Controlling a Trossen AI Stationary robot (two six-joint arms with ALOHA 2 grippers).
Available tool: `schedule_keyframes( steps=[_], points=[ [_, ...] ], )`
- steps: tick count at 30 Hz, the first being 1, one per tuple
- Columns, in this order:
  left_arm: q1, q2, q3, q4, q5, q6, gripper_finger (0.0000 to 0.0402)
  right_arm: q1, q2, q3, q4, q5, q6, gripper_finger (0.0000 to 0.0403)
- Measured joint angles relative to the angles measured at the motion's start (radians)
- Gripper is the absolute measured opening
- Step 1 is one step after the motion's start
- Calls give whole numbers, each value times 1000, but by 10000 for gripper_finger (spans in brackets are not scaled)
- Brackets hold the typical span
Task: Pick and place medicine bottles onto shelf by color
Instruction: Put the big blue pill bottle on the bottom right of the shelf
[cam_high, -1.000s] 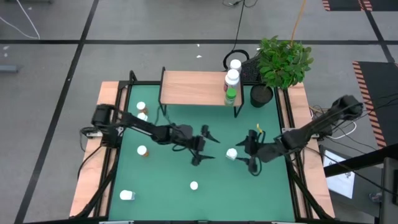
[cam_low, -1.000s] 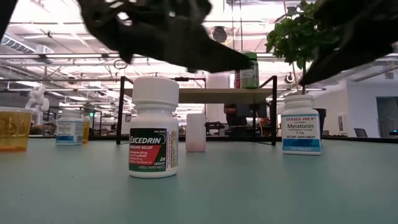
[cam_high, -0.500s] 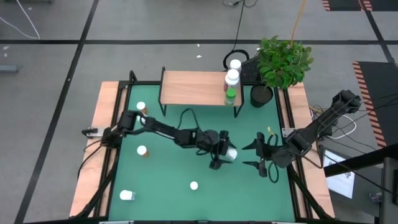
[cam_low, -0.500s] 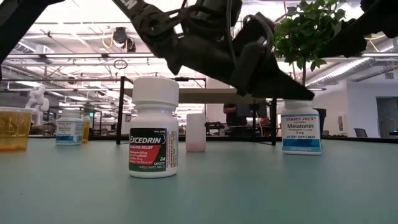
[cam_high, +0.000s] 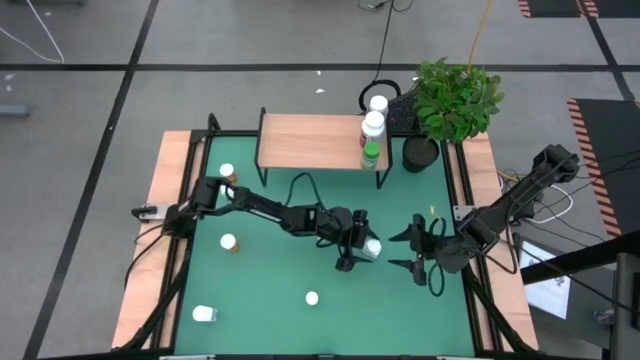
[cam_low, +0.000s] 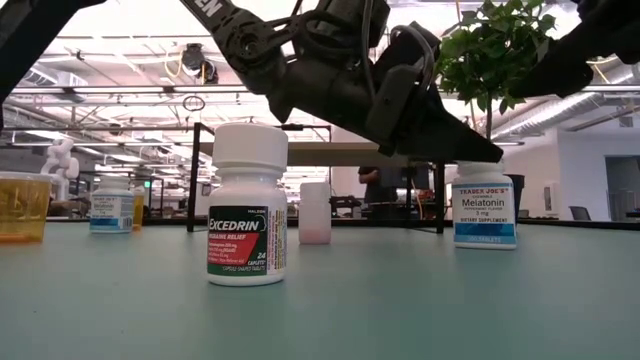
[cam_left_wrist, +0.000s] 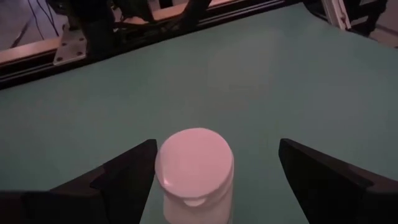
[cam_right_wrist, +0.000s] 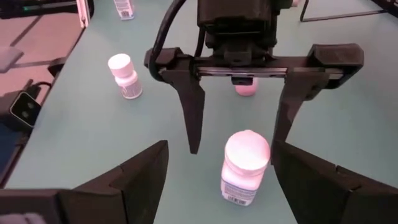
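Note:
A white-capped, blue-labelled medicine bottle (cam_high: 372, 247) stands upright on the green mat at mid-table. My left gripper (cam_high: 358, 243) is open around it, one finger on each side of the cap (cam_left_wrist: 194, 163); it sits nearer one finger, and I see no touch. My right gripper (cam_high: 405, 250) hangs open just right of the bottle (cam_right_wrist: 245, 167), facing the left gripper (cam_right_wrist: 236, 144). The shelf (cam_high: 315, 140) stands at the far edge, with three bottles at its right end, one of them green (cam_high: 370, 153).
Loose bottles stand on the mat: three at the left (cam_high: 227, 172) (cam_high: 229, 242), two toward the near edge (cam_high: 312, 298) (cam_high: 204, 314). The low view shows a red-labelled bottle (cam_low: 247, 205) and a pinkish one (cam_low: 315, 212). A potted plant (cam_high: 455, 100) stands at the far right.
My left gripper has gone toward the table's right edge and down, and now straddles the blue-labelled bottle. My right gripper has drawn back from that bottle toward the right edge. The bottle has stayed where it was.

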Motion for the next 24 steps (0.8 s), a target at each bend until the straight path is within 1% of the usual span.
schedule_keyframes(
  steps=[2, 4, 11, 15, 19, 24],
  points=[
    [1, 0, 0, 1, -1, -3, 330, 0, 0, 0, 5, 16, 0, 276],
    [4, 0, 0, 0, -10, -8, 313, 0, 0, 0, 13, 16, -1, 276],
    [20, 0, 0, 1, -12, -32, 230, 0, 0, 0, 16, 16, -2, 276],
    [24, 0, 0, -5, -12, -35, 195, 0, 0, 0, 19, 16, -3, 276],
    [24, 0, 0, -5, -13, -38, 181, 0, 0, 0, 19, 20, -7, 276],
    [24, -8, 0, -17, -32, -58, 187, 0, 0, 0, 19, 47, 9, 276]
  ],
)
